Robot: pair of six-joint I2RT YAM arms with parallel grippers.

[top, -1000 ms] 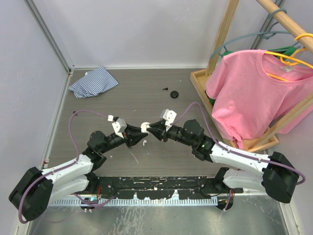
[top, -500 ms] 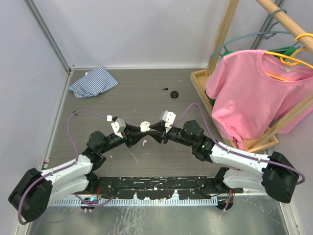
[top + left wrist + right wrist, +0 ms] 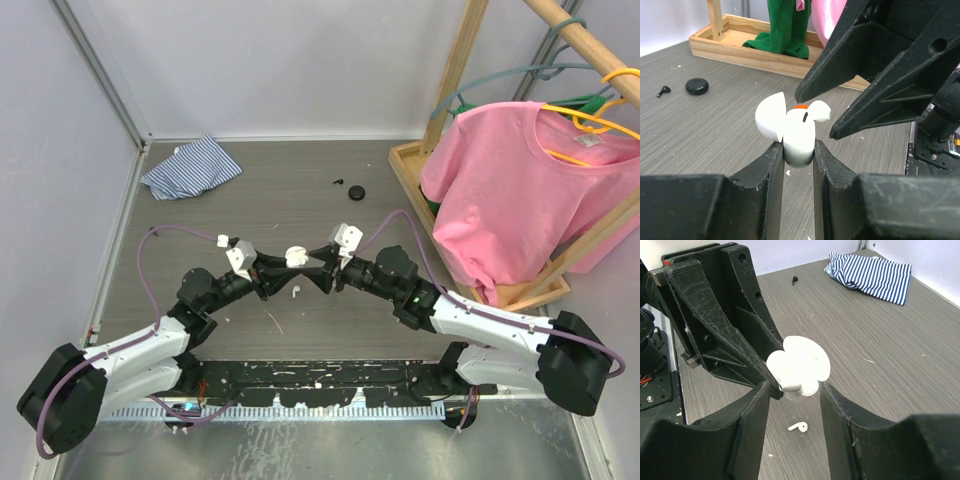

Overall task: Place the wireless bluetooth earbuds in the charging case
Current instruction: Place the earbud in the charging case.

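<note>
left jaws: clamped on your open white charging case (image 3: 799, 140), centre frame
right jaws: spread, holding nothing, tips either side of the case
loose white earbud (image 3: 798, 427): flat on the desk, directly below both jaws

**Centre jammed, back of table open**

The left gripper (image 3: 281, 268) and right gripper (image 3: 314, 264) meet tip to tip mid-table. The charging case (image 3: 799, 136) sits clamped between the left fingers, and the right fingers are spread either side of it, so nothing passes between them. A white earbud (image 3: 798, 427) lies loose just beneath.

Behind them the table (image 3: 270, 205) is bare up to the black case (image 3: 356, 194) and black earbud (image 3: 340, 182). A striped cloth (image 3: 190, 167) fills the back-left corner. The wooden rack (image 3: 408, 175) and pink shirt (image 3: 520, 190) block the right side.
</note>
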